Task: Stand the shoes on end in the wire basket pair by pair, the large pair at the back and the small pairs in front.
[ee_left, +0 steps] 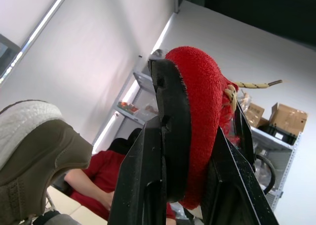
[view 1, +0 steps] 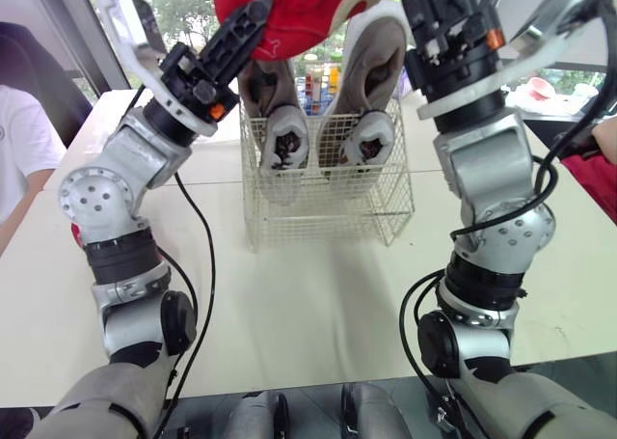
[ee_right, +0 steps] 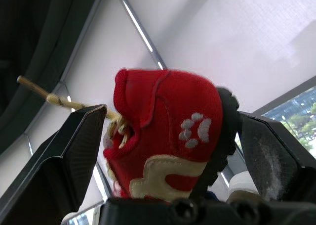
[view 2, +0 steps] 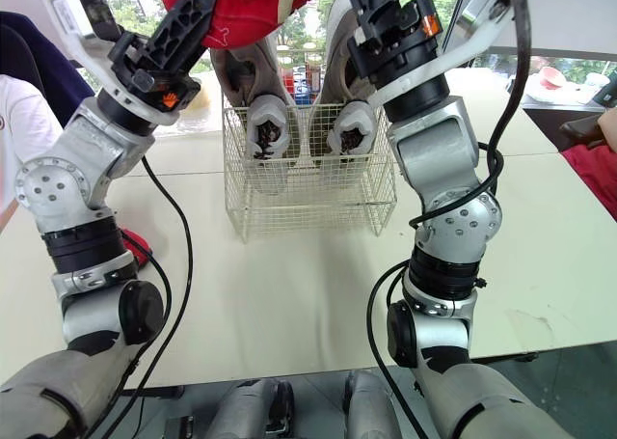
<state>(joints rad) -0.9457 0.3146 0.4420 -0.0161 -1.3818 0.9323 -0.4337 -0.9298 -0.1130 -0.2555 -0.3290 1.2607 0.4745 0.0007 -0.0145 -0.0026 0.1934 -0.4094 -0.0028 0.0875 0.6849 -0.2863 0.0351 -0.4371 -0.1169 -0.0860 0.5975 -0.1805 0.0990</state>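
Red shoe [view 1: 308, 5], light and soft-knit, sits pinched by its upper in the left hand [view 1: 253, 19]; right hand [ee_right: 168, 121] gapes wide around it; the sole looks firmer.

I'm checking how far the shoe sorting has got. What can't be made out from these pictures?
Red shoe: its top is cut off by the head views' upper edge.
Grey shoes in the wire basket: upper ends hidden behind the red shoe.
Red thing on the table: mostly hidden by the left arm; possibly another shoe.
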